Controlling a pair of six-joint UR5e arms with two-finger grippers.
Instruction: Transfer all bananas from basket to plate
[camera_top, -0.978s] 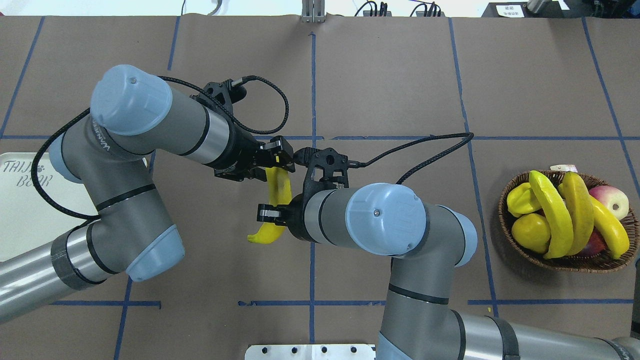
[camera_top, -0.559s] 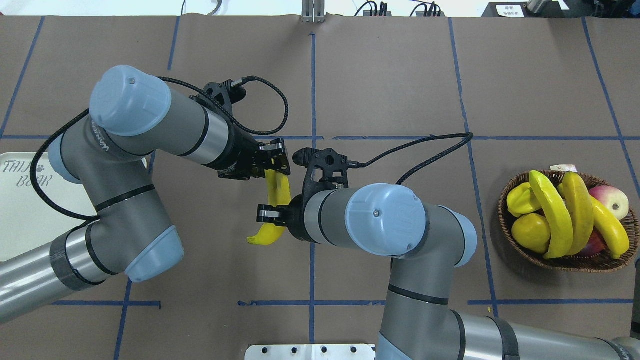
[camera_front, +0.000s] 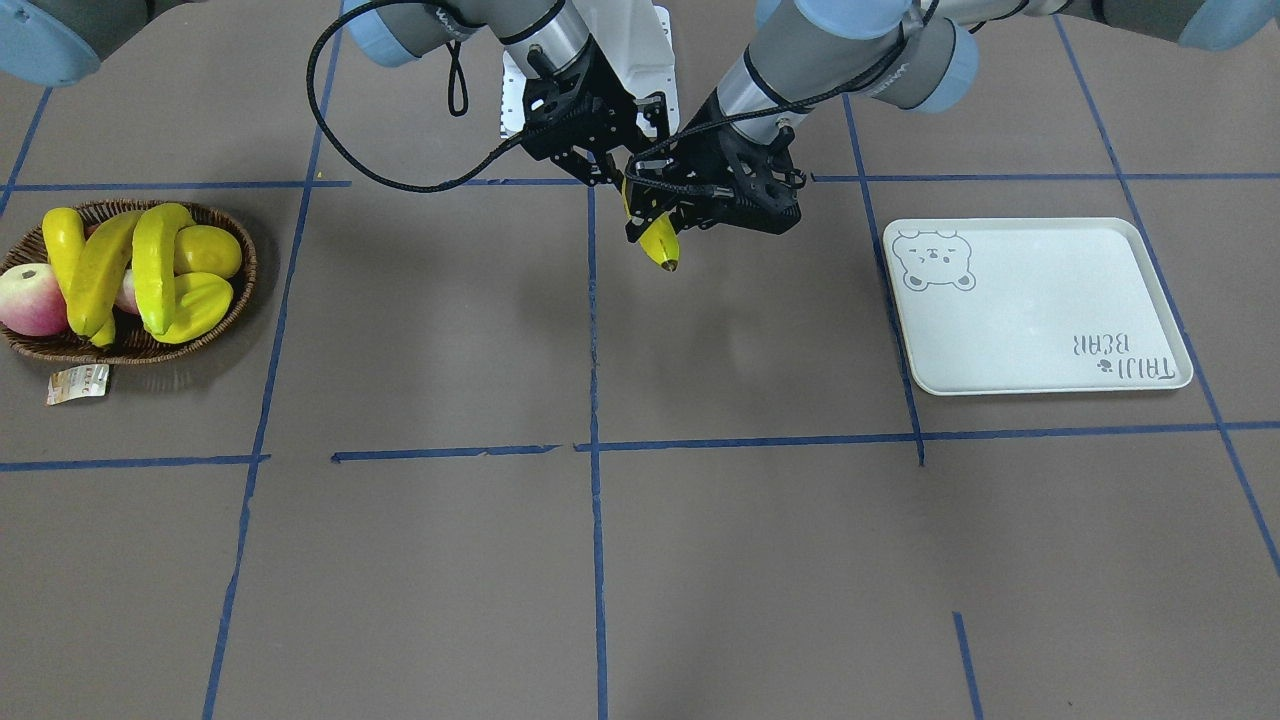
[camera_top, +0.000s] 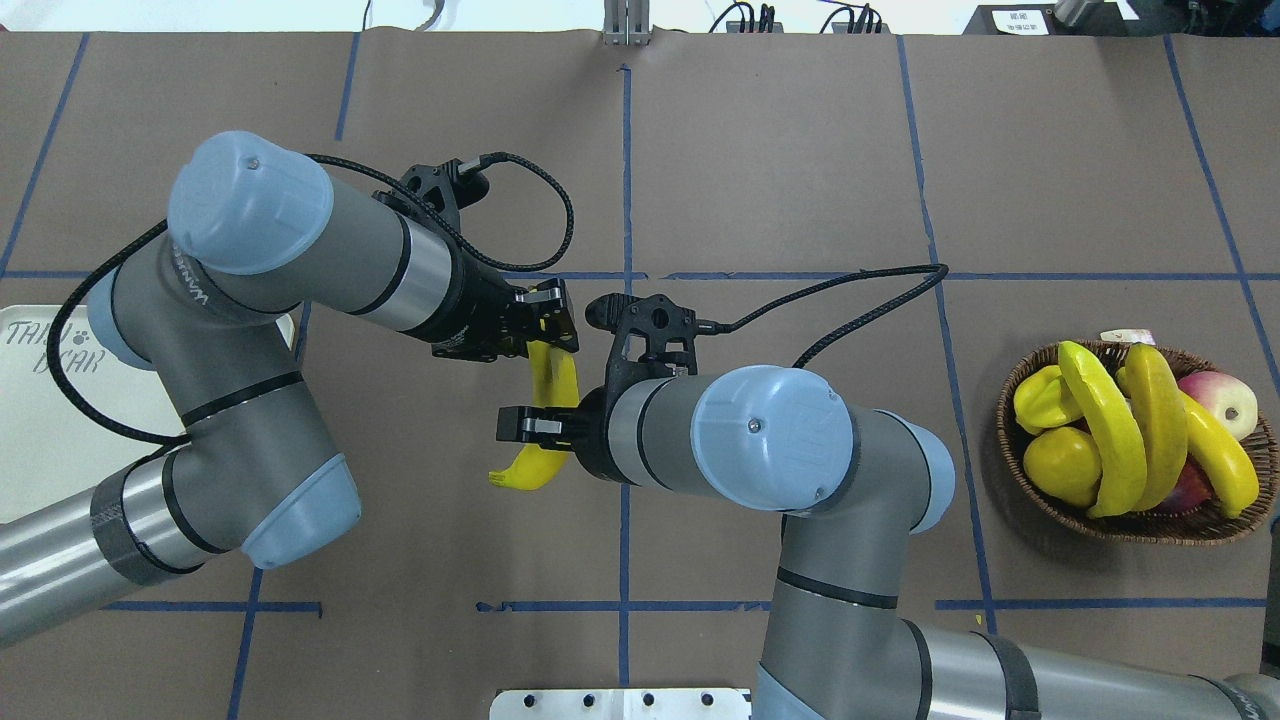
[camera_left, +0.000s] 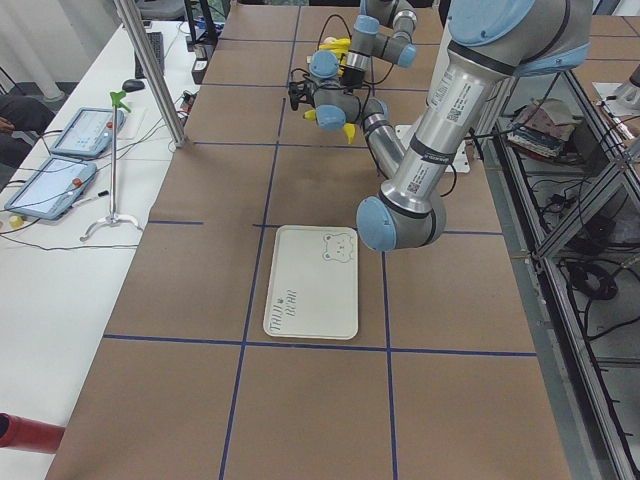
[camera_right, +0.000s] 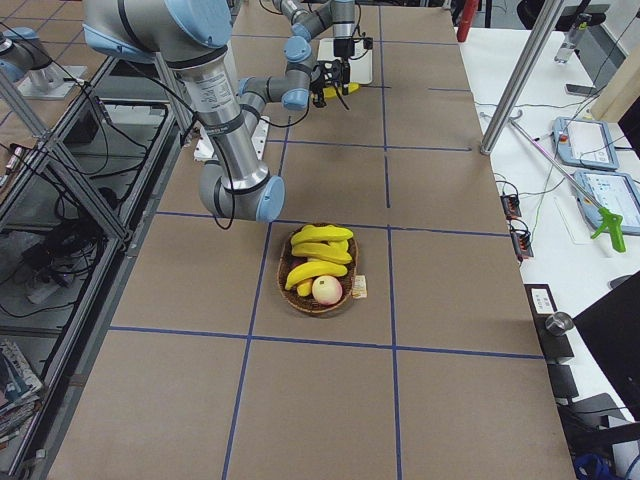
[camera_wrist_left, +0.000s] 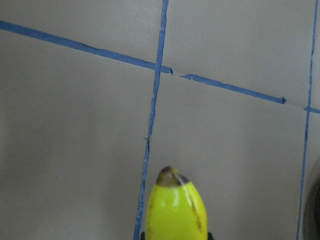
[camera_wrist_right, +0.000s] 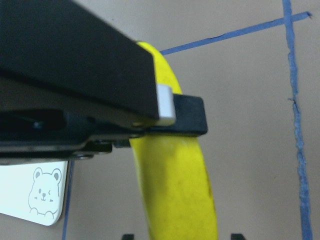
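One yellow banana (camera_top: 556, 380) hangs above the table's middle between both grippers; it also shows in the front view (camera_front: 660, 243). My left gripper (camera_top: 549, 325) is shut on its upper end, and the left wrist view shows its brown tip (camera_wrist_left: 170, 176). My right gripper (camera_top: 546, 425) is around its lower half with the fingers (camera_top: 518, 423) spread clear of it, as in the right wrist view (camera_wrist_right: 172, 200). Three more bananas (camera_top: 1108, 430) lie in the wicker basket (camera_top: 1135, 527) at the right. The off-white bear plate (camera_front: 1040, 330) lies bare at the left (camera_top: 40, 440).
The basket also holds a yellow starfruit (camera_top: 1042, 396), a round yellow fruit (camera_top: 1060, 465) and a red apple (camera_top: 1228, 393). A paper tag (camera_front: 76, 383) lies by the basket. Blue tape lines cross the brown table. The left arm's elbow (camera_top: 250, 300) hangs over the plate's edge.
My left gripper has closed on the banana's upper end. After that my right gripper's fingers have spread apart, letting go of the banana. The banana has barely moved.
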